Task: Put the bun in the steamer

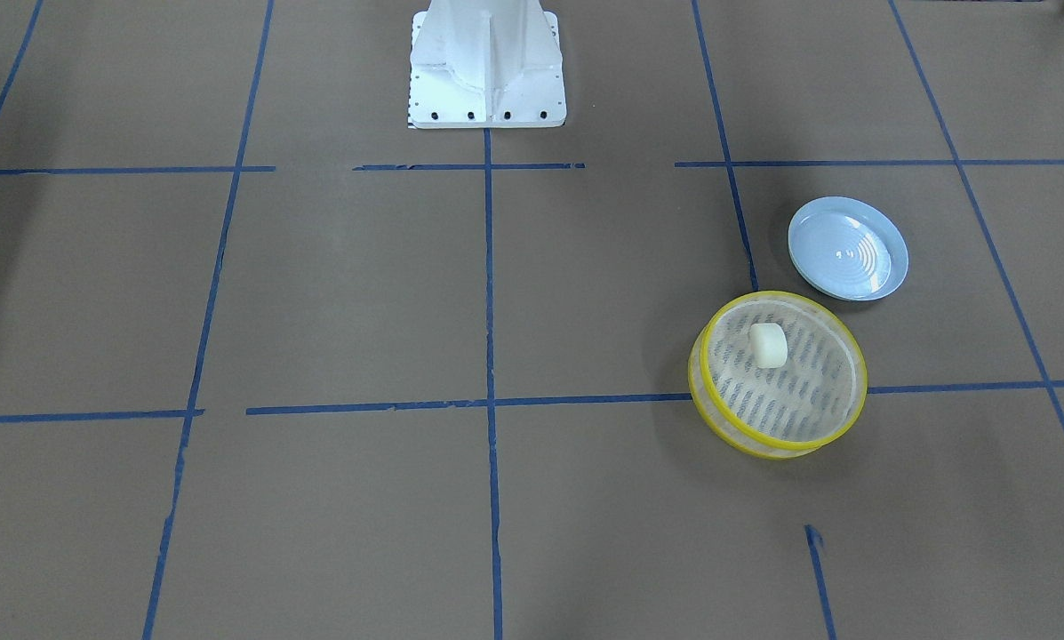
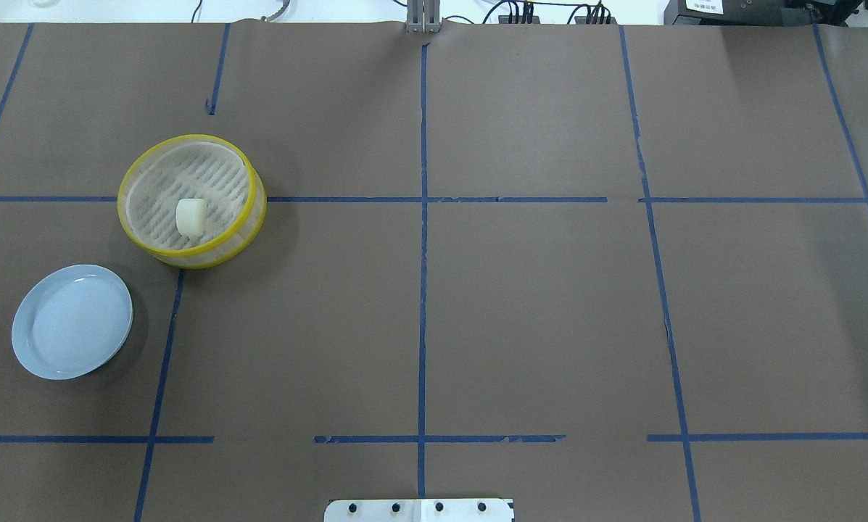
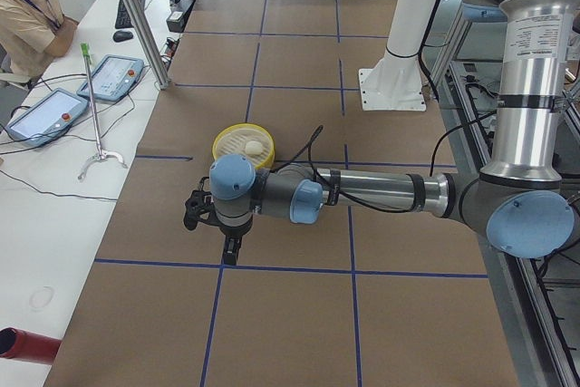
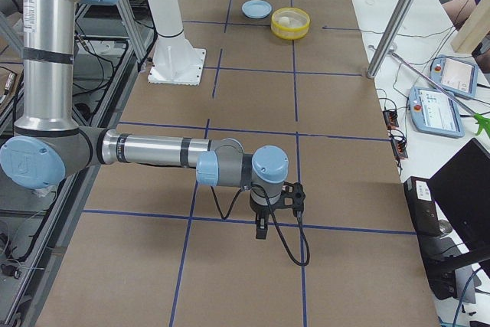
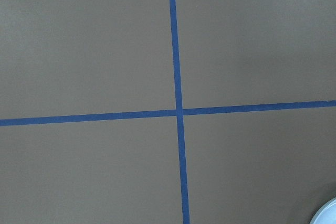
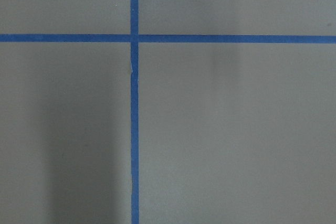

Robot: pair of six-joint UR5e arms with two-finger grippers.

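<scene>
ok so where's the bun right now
In the overhead view the bun lies inside the steamer on the table's left half, with the plate just nearer the robot.

pale blue plate (image 2: 72, 321), brown table (image 2: 535, 304) with blue tape grid (image 2: 422, 290), seated operator (image 3: 32, 20) at side bench

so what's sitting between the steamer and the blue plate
Nothing. In the overhead view only a narrow strip of bare brown paper separates the steamer from the blue plate; they do not touch.
</scene>
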